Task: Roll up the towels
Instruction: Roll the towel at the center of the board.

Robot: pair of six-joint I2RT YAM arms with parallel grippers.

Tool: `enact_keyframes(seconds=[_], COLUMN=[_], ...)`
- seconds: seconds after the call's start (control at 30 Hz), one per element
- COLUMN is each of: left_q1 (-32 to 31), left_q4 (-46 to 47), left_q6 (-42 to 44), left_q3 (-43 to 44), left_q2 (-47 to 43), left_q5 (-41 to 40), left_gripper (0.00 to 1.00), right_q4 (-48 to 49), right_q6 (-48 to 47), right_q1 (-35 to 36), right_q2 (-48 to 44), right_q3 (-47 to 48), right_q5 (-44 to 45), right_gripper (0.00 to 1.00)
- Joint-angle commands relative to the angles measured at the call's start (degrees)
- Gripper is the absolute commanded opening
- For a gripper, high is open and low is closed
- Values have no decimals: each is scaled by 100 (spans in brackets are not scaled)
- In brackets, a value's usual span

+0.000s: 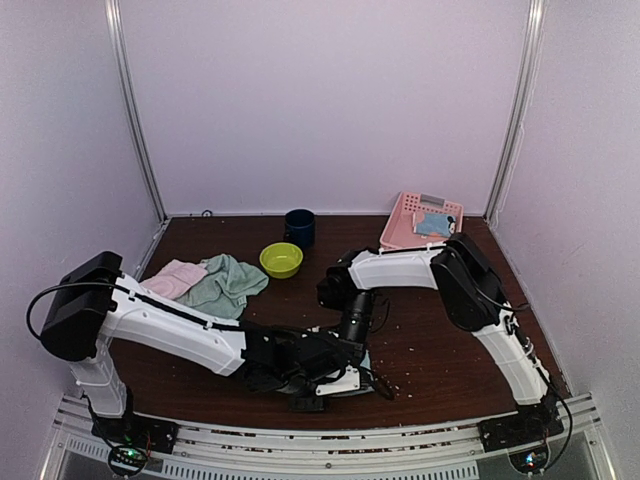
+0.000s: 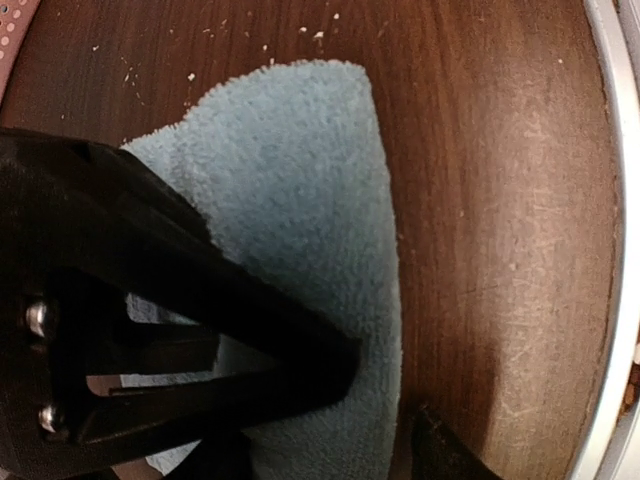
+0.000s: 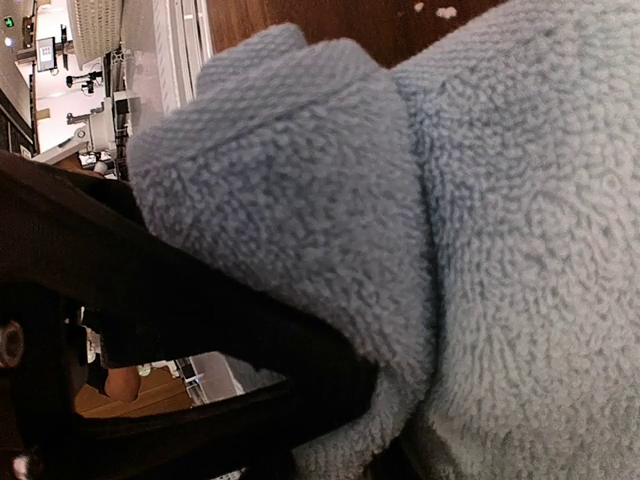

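Observation:
A plain pale blue towel (image 2: 300, 200) lies on the brown table near its front edge, mostly hidden under both arms in the top view (image 1: 368, 361). My left gripper (image 2: 390, 400) is open; one finger rests on the cloth, the other stands on the wood just past its edge. My right gripper (image 3: 385, 430) is shut on a rolled fold of the pale blue towel (image 3: 300, 180). At the back left, a mint green towel (image 1: 228, 285) and a pink towel (image 1: 174, 278) lie crumpled. A patterned light blue towel (image 1: 433, 222) sits in the basket.
The pink lattice basket (image 1: 405, 232) leans at the back right. A lime-green bowl (image 1: 281, 259) and a dark blue cup (image 1: 299, 228) stand at the back middle. The table's front rail (image 2: 615, 250) runs close to the left gripper. Crumbs dot the wood.

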Motion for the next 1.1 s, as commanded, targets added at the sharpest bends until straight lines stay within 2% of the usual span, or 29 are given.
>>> enact_keyframes(seconds=[0.0, 0.03, 0.23, 0.33, 0.5, 0.57, 0.73, 0.87, 0.97, 1.07], left_q1=[-11, -12, -12, -11, -11, -12, -12, -3, 42, 157], left_q4=[83, 147, 192, 182, 179, 169, 39, -24, -141, -276], left_q6=[-38, -36, -58, -81, -87, -110, -124, -121, -79, -54], left_q3=[97, 87, 67, 34, 38, 69, 192, 252, 384, 543], left_q2=[198, 182, 233, 245, 269, 287, 366, 334, 357, 437], left_q5=[11, 80, 382, 468, 524, 565, 664, 778, 1194, 1941], left_gripper=[50, 47, 33, 30, 27, 27, 26, 25, 25, 25], right_q4=[841, 816, 521, 525, 624, 944, 1415, 1882, 2334, 2420], right_q6=[4, -20, -361, -358, -62, 147, 323, 585, 864, 915], right_q1=[18, -3, -227, -329, -727, -809, -773, -731, -714, -717], right_q2=[486, 411, -487, -958, -1132, -1120, -1019, -924, -870, -841], right_q3=[-384, -362, -194, -293, -371, -593, -1098, -1325, -1446, -1363], right_q5=[1517, 1479, 1083, 1181, 1128, 1433, 1798, 2191, 2730, 2811], right_gripper=[17, 19, 43, 46, 38, 34, 25, 24, 23, 22])
